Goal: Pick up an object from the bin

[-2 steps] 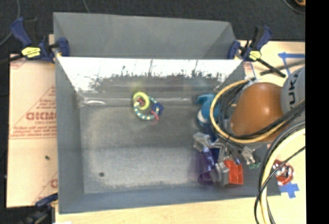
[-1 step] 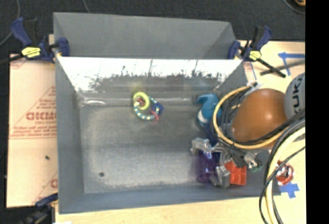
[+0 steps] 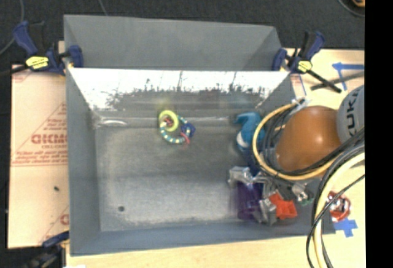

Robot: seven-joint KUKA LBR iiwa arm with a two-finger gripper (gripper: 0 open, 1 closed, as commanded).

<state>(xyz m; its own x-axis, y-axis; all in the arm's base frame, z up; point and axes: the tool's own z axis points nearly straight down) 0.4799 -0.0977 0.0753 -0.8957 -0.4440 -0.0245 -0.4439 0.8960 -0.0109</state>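
My gripper (image 3: 244, 176) is low in the bin's near right corner, its metal body showing under the arm's wrist. Directly below it lies a purple thing (image 3: 244, 204), partly covered by the gripper. A small red-orange thing (image 3: 284, 207) sits just right of the purple one, against the bin's right wall. A blue thing (image 3: 246, 130) lies a little farther back, beside the wrist and half hidden by it. Whether the gripper has hold of the purple thing cannot be made out.
A small ring-shaped toy (image 3: 172, 127) in yellow, green and blue lies at the back middle of the bin floor, well left of the gripper. The arm, with its orange cover and cables, hangs over the bin's right side.
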